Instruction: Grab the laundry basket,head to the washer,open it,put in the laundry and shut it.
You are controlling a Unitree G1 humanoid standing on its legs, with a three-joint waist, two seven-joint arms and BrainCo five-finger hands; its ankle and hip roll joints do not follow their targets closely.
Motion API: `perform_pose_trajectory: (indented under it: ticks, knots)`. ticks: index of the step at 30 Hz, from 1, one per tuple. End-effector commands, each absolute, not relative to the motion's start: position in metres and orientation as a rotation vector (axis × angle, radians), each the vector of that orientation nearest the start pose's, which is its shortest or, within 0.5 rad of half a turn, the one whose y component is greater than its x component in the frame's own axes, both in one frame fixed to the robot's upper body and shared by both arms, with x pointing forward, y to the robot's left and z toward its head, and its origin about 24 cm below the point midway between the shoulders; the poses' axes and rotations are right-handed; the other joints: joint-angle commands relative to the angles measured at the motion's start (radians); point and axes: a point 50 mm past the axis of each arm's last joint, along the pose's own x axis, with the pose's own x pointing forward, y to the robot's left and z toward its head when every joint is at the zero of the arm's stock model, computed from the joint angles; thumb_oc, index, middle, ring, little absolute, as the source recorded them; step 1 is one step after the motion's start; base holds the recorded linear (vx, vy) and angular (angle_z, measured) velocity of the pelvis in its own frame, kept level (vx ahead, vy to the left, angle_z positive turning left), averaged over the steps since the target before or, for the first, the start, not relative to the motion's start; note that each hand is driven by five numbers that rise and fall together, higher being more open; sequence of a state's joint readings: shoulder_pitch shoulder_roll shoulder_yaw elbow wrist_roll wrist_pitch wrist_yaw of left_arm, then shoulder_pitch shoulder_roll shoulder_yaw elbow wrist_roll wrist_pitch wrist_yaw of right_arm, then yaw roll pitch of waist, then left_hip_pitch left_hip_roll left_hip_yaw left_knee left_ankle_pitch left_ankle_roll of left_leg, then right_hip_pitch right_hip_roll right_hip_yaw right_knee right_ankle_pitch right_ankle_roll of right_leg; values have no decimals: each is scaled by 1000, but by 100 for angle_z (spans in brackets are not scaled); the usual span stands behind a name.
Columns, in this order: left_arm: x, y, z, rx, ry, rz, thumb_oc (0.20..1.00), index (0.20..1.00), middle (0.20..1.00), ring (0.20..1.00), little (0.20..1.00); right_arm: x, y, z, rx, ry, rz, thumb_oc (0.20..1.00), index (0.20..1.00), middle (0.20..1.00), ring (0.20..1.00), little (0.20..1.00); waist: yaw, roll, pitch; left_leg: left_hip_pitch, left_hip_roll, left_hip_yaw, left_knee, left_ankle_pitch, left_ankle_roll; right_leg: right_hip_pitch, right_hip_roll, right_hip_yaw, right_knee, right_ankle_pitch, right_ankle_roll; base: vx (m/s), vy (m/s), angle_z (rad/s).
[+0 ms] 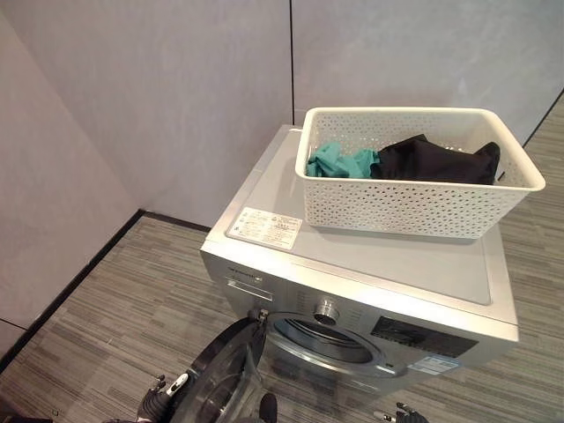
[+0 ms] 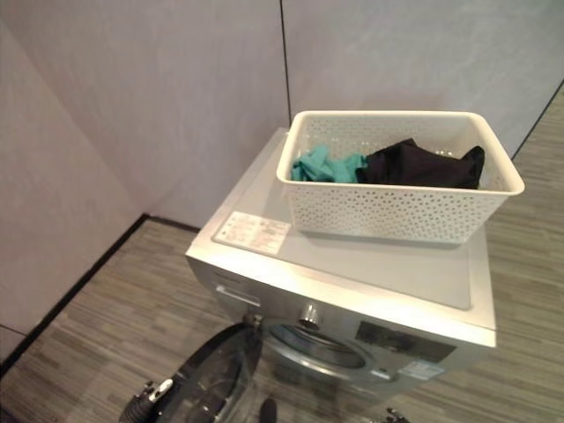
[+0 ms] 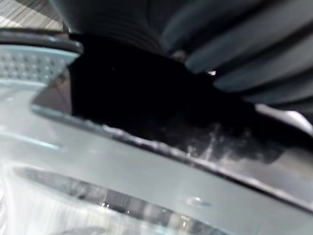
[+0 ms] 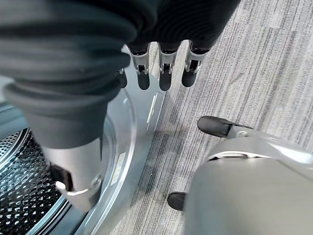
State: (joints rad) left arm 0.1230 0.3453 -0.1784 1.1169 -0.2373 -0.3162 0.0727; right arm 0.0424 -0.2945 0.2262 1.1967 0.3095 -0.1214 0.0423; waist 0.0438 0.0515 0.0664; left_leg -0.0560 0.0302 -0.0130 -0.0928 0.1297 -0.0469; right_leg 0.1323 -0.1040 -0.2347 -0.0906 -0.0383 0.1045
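The basket [image 1: 414, 198] with laundry [image 1: 432, 161] sits at the washer's [image 1: 352, 256] back right corner; door [image 1: 220, 374] open. Right hand [image 4: 164, 68] relaxed, empty; left hand's state unclear.

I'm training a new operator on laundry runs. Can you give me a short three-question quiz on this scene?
1. True or false: the washer door is open.
2. Where is the laundry basket? A) on the floor B) on top of the washer C) in a robot hand
3. What two colours of laundry lie in the basket?

Key: 1 true; 2 B; 3 teal and black.
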Motion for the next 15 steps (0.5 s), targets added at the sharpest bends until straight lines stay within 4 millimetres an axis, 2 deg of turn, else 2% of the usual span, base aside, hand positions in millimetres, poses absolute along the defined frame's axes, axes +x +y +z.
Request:
perform_pose_trajectory:
  ticks: [1,2,3,4,6,7,9,11,13,14,15]
  knots:
    - [113,224,-150,151,941,167,1000,1000,1000,1000,1000,136,-253,-139,-142,961,-145,1000,1000,1000,1000,1000,20,-10,47,-4,105,-24,6,-65,-70,-169,-45,-3,3,47,21,-272,-97,-3]
    - [121,224,-147,158,915,161,1000,1000,1000,1000,1000,141,-254,-136,-143,945,-151,1000,1000,1000,1000,1000,19,-8,50,-35,112,-26,6,-46,-81,-190,-44,-11,3,49,24,-438,-71,-3]
    - [143,221,-139,184,845,135,1000,1000,1000,1000,1000,153,-260,-131,-156,914,-170,1000,1000,1000,1000,1000,19,-9,71,-104,119,-33,6,-8,-104,-239,-51,-30,3,55,26,-364,-51,6]
    - [143,221,-139,185,845,135,1000,1000,1000,1000,1000,153,-260,-131,-156,914,-171,1000,1000,1000,1000,1000,18,-9,68,-109,118,-36,6,-7,-104,-243,-51,-33,3,55,25,-415,-43,19]
    - [160,221,-131,195,785,119,1000,1000,1000,1000,1000,164,-260,-126,-176,885,-154,1000,1000,1000,1000,1000,8,-25,72,-87,97,-47,6,-47,-75,-294,-58,-42,3,71,26,-304,-68,48]
    - [164,222,-128,199,764,112,1000,1000,1000,1000,1000,168,-259,-124,-173,871,-151,1000,1000,1000,1000,1000,-2,-39,68,-76,82,-50,67,-92,-54,-317,-65,-40,3,86,24,-337,-49,47]
    - [170,218,-123,183,725,90,1000,1000,1000,1000,1000,168,-260,-123,-166,866,-149,1000,1000,1000,1000,1000,-12,-52,77,-49,63,-40,226,-174,-49,-346,-77,-34,3,105,14,-283,32,19]
    - [170,218,-121,170,714,91,1000,1000,1000,1000,1000,165,-259,-125,-156,876,-147,1000,1000,1000,1000,1000,-24,-56,83,14,26,-81,327,-212,-43,-350,-84,-27,3,131,9,-168,101,28]
    - [167,216,-122,151,714,92,1000,1000,1000,1000,1000,161,-260,-127,-140,890,-155,1000,1000,1000,1000,1000,-39,-37,80,118,-3,-139,331,-254,-38,-360,-75,-20,3,147,12,-144,182,12]
    - [167,215,-123,149,719,87,1000,1000,1000,1000,1000,160,-259,-127,-130,895,-160,1000,1000,1000,1000,1000,-55,-29,69,158,-2,-139,298,-270,-36,-377,-78,-20,3,159,15,-211,306,1]
    - [167,209,-124,144,717,60,1000,1000,1000,1000,1000,152,-259,-130,-92,908,-176,1000,1000,1000,1000,1000,-82,-12,53,215,2,-99,219,-330,-16,-391,-101,-32,3,187,28,-174,235,11]
